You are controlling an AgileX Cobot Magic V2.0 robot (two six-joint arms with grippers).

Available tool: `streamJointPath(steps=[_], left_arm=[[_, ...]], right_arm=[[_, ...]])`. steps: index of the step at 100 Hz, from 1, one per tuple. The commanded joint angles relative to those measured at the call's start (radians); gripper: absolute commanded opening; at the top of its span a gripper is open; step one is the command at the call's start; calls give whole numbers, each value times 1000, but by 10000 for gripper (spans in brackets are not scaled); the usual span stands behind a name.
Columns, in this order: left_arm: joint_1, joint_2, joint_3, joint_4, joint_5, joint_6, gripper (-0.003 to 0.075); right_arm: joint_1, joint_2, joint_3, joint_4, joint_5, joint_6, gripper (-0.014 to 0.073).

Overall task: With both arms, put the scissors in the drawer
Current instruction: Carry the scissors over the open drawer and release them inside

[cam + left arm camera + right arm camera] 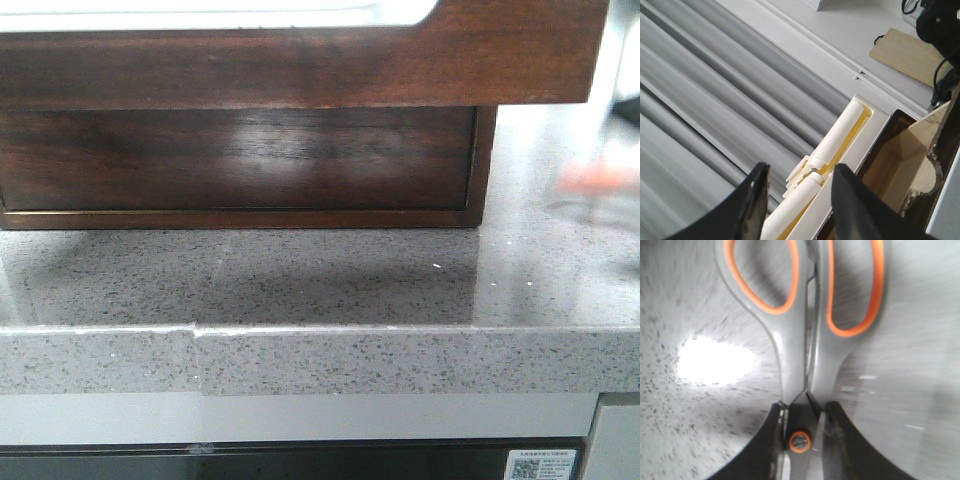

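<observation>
The drawer (300, 65) stands pulled out toward me, its dark glossy front overhanging the frame (240, 160), with a curved notch in its top edge. The scissors (792, 360) have grey handles lined in orange. My right gripper (803, 407) is shut on them at the orange pivot, over the grey counter. In the front view they are only an orange-grey blur (597, 180) at the right edge. My left gripper (800, 167) is open and empty, held up beside the drawer's corner (890, 170), whose inside is light wood. The left gripper is out of the front view.
The grey speckled stone counter (300, 280) ends in a front edge (300, 360). In the left wrist view, grey ribbed slats (715, 90), a white ledge with cream cylinders (840, 135), a light wooden board (905, 55) and dark cables (940, 25) lie beyond the fingers.
</observation>
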Motion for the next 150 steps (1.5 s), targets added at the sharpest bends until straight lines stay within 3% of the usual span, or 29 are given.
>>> streamJointPath(steps=[1,32,41,52,63,100,127,136,150], left_arm=[[-9,12,-29,-29,-21,-9,281],[-9,12,-29,-29,-21,-9,281],[-9,12,-29,-29,-21,-9,281],[-9,12,-29,-29,-21,-9,281],[-9,12,-29,-29,-21,-9,281],[-9,12,-21,-33,-21,-9,281],[-9,12,-21,-33,-21,-9,281],[-9,12,-21,-34,-21,-9,281],[-9,12,-21,-36,-21,-9,281]], right_arm=[[-8,-102,-24,-47,-46,14,-69],[-6,-328,-89,-17,-112,-5,-69],[-6,-367,-150,51,-133,-119,-69],[17,-383,-231,217,-137,-361,-69],[85,-378,-309,311,-132,-493,-69],[414,-221,-388,310,-218,-683,-69],[521,-98,-388,244,-249,-767,-64],[521,-81,-388,235,-249,-767,41],[521,-63,-388,230,-268,-767,394]])
